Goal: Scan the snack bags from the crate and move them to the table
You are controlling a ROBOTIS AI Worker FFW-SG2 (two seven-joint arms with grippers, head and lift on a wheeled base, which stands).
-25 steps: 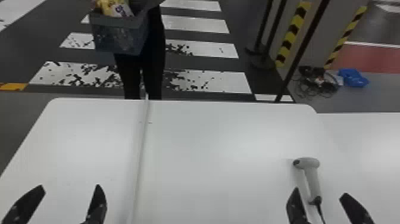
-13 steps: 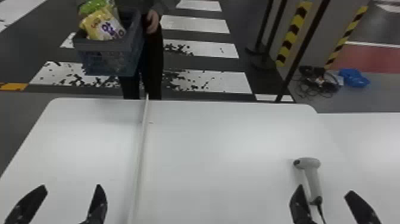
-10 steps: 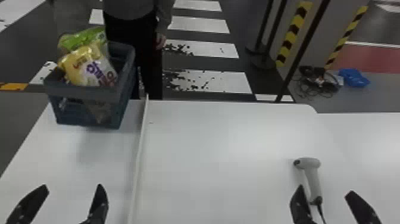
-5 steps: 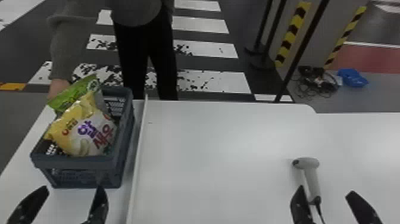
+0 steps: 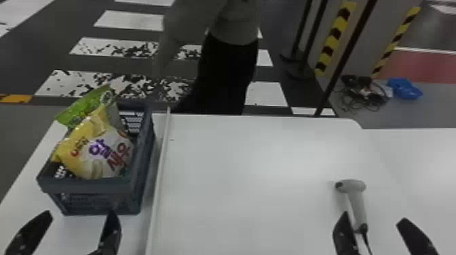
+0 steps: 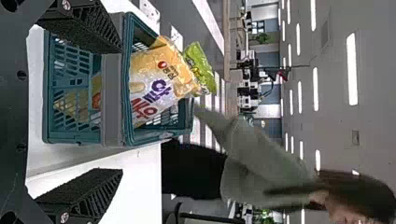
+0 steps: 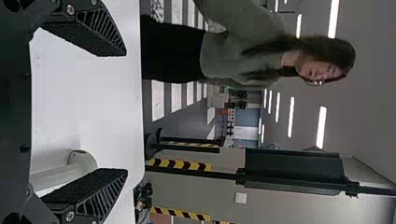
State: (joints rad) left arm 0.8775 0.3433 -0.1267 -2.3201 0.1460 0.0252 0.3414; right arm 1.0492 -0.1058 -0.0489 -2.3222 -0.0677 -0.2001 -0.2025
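Head view: crate [image 5: 93, 186] holds snack bags [image 5: 98, 145]; scanner [image 5: 356, 203] lies right.

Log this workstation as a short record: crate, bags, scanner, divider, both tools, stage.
crate: blue-gray, on the table, left of the divider
bags: yellow-and-white in front, green behind, both jutting above the crate rim
scanner: light gray, lying right of the divider
divider: thin white strip running away from the robot
left tool: open, by the crate's near side
right tool: open, beside the scanner
stage: bags in crate, scanner not gripped
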